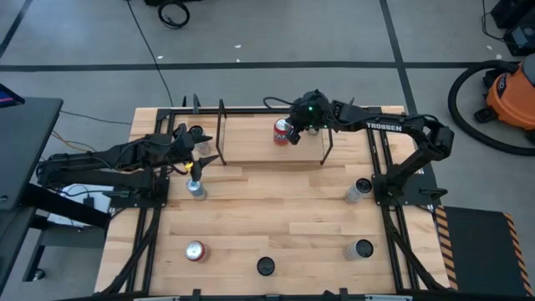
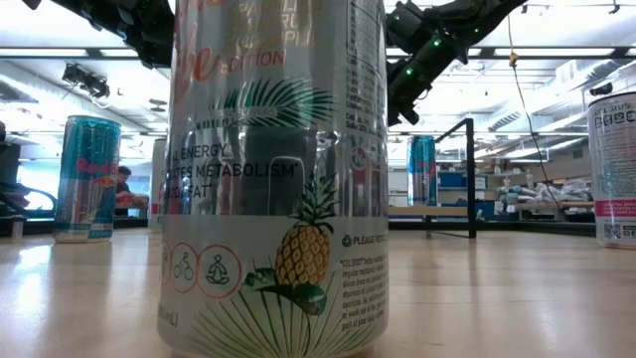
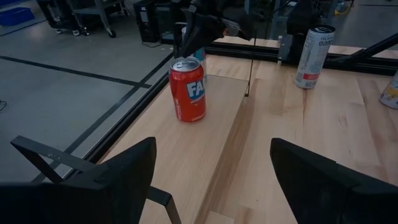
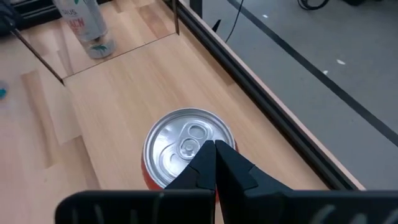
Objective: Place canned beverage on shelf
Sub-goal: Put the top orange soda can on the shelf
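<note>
Right gripper point(image 4: 214, 149): fingers pressed together, empty, tips hovering just over the lid of the red can point(image 1: 282, 132), upper centre of the high view. The closed tips sit above the rim nearest the wrist camera, not around the body. I cannot tell whether they touch the lid.

Left gripper point(image 1: 205, 155): mostly open, holding nothing, waiting at the left end of the shelf point(image 1: 251, 142), upper left of centre in the high view.

Shelf: thin black rods around a light board, upper middle of the table point(image 1: 276, 217).

Red can: upright on the shelf board, near its middle. So placement looks done or nearly so.

Handling judgement: a thin-walled aluminium cylinder, stiff if full, dents under a hard squeeze, smooth and a bit slippery. Best hold is across the mid-body with jaws spread wider than the can. Pushing on the lid edge risks tipping it.
</note>
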You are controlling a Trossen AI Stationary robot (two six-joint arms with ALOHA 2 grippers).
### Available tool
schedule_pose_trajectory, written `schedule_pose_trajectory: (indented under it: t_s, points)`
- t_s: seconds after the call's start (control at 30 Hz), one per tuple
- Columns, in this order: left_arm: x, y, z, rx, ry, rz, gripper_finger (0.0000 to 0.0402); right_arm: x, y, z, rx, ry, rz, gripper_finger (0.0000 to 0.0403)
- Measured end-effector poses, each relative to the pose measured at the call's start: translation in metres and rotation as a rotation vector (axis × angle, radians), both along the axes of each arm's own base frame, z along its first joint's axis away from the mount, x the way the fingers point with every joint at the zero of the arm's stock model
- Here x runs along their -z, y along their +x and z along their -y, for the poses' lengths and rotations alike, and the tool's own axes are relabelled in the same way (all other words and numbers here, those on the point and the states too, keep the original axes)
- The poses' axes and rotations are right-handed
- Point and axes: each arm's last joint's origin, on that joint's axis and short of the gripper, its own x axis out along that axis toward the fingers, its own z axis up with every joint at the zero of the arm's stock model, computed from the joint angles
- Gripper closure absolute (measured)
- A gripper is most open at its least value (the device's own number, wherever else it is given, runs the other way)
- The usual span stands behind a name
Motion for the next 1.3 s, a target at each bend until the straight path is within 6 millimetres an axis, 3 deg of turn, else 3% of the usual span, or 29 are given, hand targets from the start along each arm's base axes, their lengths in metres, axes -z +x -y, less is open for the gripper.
schedule_pose_trajectory:
  t_s: [0.67, 1.3]
  points:
    - [-0.0001, -0.0001, 0.0000, 0.000, -0.001, 0.001, 0.0083, 0.0021, -0.0011, -0.0013, -0.030, 0.014, -0.024, 0.0396]
    - [-0.0001, 0.0000, 0.0000, -0.001, -0.001, 0.001, 0.0083, 0.0032, -0.0035, 0.0010, 0.056, -0.006, -0.051, 0.0396]
